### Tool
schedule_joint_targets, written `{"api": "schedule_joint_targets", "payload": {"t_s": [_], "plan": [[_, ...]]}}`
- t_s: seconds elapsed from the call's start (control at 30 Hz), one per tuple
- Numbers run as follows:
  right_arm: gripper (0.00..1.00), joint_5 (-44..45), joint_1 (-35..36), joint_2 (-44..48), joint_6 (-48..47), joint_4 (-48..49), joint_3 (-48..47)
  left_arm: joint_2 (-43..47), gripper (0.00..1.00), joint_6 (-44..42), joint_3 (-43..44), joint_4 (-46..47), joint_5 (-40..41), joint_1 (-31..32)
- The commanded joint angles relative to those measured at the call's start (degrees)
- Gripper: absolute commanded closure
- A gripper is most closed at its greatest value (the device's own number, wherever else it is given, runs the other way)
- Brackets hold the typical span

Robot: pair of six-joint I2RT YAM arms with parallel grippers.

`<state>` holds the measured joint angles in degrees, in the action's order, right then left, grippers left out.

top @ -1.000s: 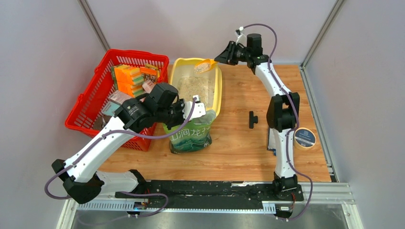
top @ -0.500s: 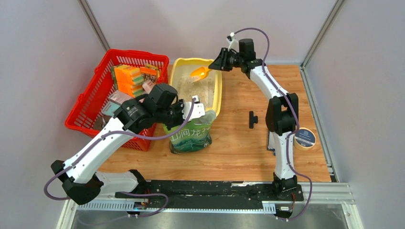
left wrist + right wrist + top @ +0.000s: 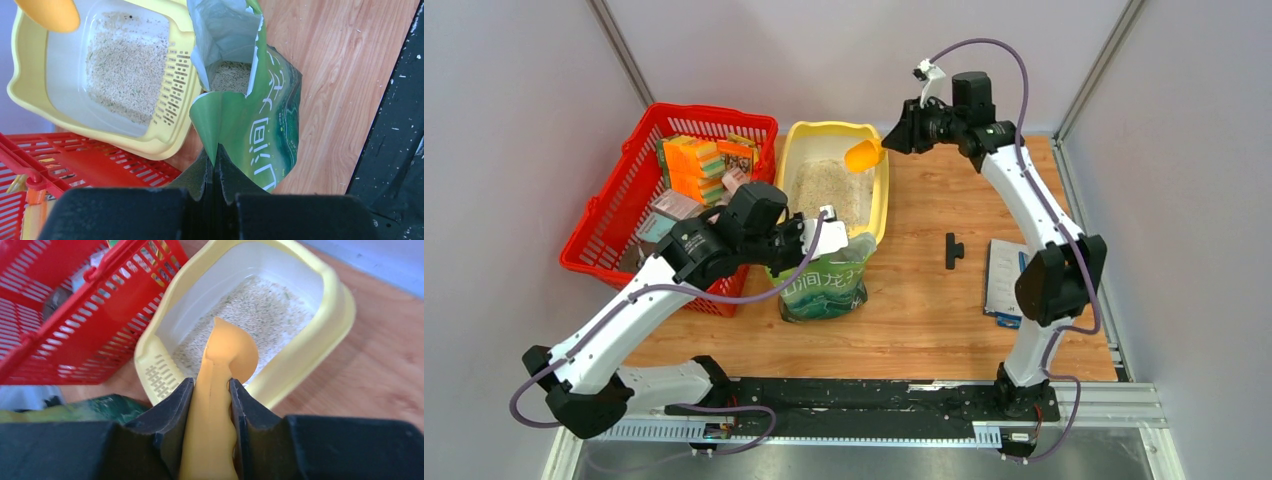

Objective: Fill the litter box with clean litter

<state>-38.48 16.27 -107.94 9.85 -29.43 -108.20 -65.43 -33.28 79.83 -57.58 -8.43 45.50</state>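
At the left, a red mesh basket [image 3: 709, 111] holding sponges [image 3: 694, 158] stands close beside the litter box [image 3: 826, 128], whose floor is covered with clean litter [image 3: 824, 185]. The left gripper [image 3: 214, 165], jaws pressed together on the rim of the open green pouch [image 3: 824, 288], holds it upright at the box's slotted near end. The right gripper [image 3: 211, 390] pinches the handle of an orange scoop [image 3: 862, 156] above the box's far right rim, while a small black part [image 3: 953, 250] and a blue-and-white leaflet [image 3: 1004, 275] lie well apart on the wooden table [image 3: 924, 310].
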Motion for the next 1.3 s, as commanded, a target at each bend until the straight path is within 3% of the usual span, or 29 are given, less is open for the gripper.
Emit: {"api": "schedule_joint_targets", "payload": {"t_s": [0.0, 0.1, 0.23, 0.4, 0.53, 0.67, 0.93, 1.13, 1.27], "plan": [[1.00, 8.85, 3.32, 10.10, -21.78, -2.39, 3.95, 4.34, 1.00, 0.23, -0.29, 5.55, -1.59, 0.03], [1.00, 13.68, 4.03, 13.36, -26.10, -0.98, 3.36, 5.57, 1.00, 0.41, -1.16, 6.34, -2.03, 0.03], [1.00, 17.39, 2.28, 17.40, -23.13, -6.77, 5.27, 6.37, 1.00, -0.47, -2.22, 7.92, -2.56, 0.03], [1.00, 10.54, -4.49, 25.31, -13.28, -17.90, 13.97, 6.54, 1.00, -0.21, -3.02, 9.51, -3.17, 0.12], [0.97, 0.10, -7.57, 27.43, -18.18, -30.83, 18.37, 7.42, 1.00, -1.00, -3.19, 8.02, -3.62, 0.03], [0.96, -9.31, -8.62, 25.59, -23.63, -42.54, 21.18, 8.82, 1.00, -0.91, -4.94, 8.10, -2.83, 0.12], [0.97, -3.18, -8.71, 15.85, -28.30, -45.18, 22.60, 9.53, 1.00, -0.12, -6.44, 8.10, -2.83, -0.06], [0.98, -7.22, -8.72, 5.03, -35.76, -52.92, 19.00, 9.53, 1.00, -0.47, -6.80, 7.75, -2.39, -0.06], [0.94, -4.68, -8.80, 0.28, -35.60, -53.36, 16.36, 9.35, 1.00, -0.56, -7.23, 7.84, -1.95, -0.14]]}}
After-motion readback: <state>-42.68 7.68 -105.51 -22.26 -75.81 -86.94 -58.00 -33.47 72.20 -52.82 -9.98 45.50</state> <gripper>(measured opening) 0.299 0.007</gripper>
